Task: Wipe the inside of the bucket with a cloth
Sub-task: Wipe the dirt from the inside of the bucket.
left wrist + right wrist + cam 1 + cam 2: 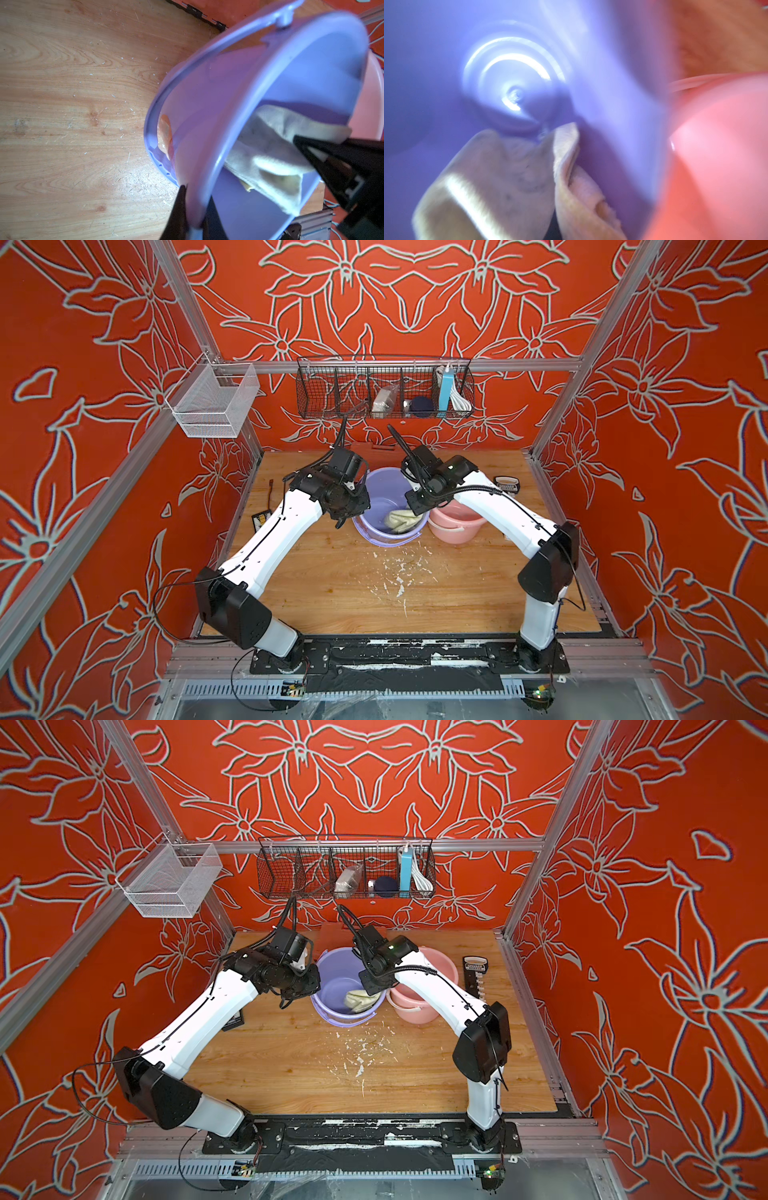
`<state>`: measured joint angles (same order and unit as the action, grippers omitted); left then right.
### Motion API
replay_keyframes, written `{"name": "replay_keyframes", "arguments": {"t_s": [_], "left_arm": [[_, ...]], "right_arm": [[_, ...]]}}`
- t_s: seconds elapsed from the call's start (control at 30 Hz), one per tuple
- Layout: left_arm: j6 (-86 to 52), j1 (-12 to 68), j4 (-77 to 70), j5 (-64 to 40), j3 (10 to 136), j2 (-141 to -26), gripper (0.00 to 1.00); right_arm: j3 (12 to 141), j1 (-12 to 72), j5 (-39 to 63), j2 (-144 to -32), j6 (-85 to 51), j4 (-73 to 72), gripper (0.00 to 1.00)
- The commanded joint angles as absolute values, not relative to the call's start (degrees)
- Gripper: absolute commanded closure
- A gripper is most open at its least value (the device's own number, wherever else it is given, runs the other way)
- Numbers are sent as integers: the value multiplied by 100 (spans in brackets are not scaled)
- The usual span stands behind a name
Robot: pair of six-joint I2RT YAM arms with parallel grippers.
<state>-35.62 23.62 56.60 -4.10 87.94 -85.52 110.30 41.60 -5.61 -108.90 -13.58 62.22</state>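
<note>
So, fingers first. The left gripper point(196, 196) is clamped on the rim of the purple bucket point(384, 489), one finger inside the wall and one outside, on the bucket's left side. It looks like it's just there to steady the thing.

The right gripper point(305, 145) is pinched shut on the cloth point(270, 149) and reaches down into the bucket from the right. You can't see its fingers in its own wrist view, which is pretty smeared, but the left wrist view shows the pinch well enough.

The cloth is bunched up low inside the bucket, against the near right part of the wall, and shows there in both top views point(401, 520) point(359, 999).

As for progress, I'd call it mid-wipe. The rag is picked up, it's in the bucket and on the plastic, so the setup part is done. I honestly can't tell how much of the inside has been covered, since the far and left walls and the floor look bare and clean either way. I'd guess those are left to do.

Further out, a pink bucket point(457, 526) sits just to the right, and there are white flecks point(399, 580) on the wooden table point(332, 593) nearer the camera.
</note>
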Motion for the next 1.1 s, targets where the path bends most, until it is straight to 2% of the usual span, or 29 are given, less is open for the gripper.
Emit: {"name": "replay_keyframes", "arguments": {"t_s": [0.0,0.13,0.3,0.5,0.57,0.63,0.83,1.07], "left_arm": [[-3448,2329,5626,-733,8741,-8257,100],[-3432,2325,5680,-1027,8517,-8118,100],[-3448,2328,5591,-1472,8342,-7956,100],[-3556,2325,5511,-1916,8227,-7732,100],[-3531,2325,5586,-1851,8226,-7682,100],[-3509,2329,5648,-1781,8218,-7642,100],[-3508,2312,5931,-884,8262,-7594,100],[-3476,2203,5909,-408,8319,-7659,100]], "right_arm": [[11695,4192,-1717,-11308,-1018,6669,100],[12970,4192,-1757,-12171,-964,7011,100],[14381,4243,-945,-13024,-1205,7092,100],[13769,4310,1112,-12783,-1636,5248,100],[13536,4313,1370,-12682,-1828,4861,100],[13580,4315,1134,-12701,-1802,4971,100],[14244,4263,-780,-12973,-1420,6465,100],[13581,4254,-1727,-12464,-949,6637,100]]}}
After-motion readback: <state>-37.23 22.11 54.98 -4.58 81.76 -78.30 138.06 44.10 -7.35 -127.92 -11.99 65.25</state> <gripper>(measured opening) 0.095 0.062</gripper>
